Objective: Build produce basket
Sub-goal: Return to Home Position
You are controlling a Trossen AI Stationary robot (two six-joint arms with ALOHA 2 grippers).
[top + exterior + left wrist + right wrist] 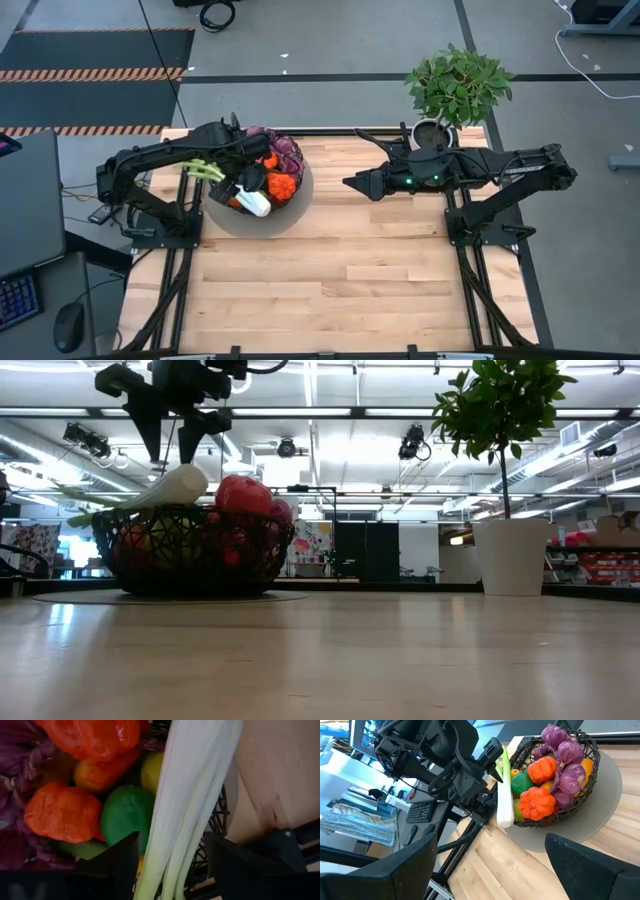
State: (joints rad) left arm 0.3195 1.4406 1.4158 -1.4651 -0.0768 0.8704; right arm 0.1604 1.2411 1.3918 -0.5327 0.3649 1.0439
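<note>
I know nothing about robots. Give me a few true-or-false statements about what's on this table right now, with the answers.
1. The leek lies over the basket's rim. True.
2. The left gripper clamps the leek. False: it hangs open above it.
3. The plant stands in the basket. False: it stands on the table, apart from the basket.
4. The basket sits on a round grey mat. True.
5. The right gripper is open and empty. True.
</note>
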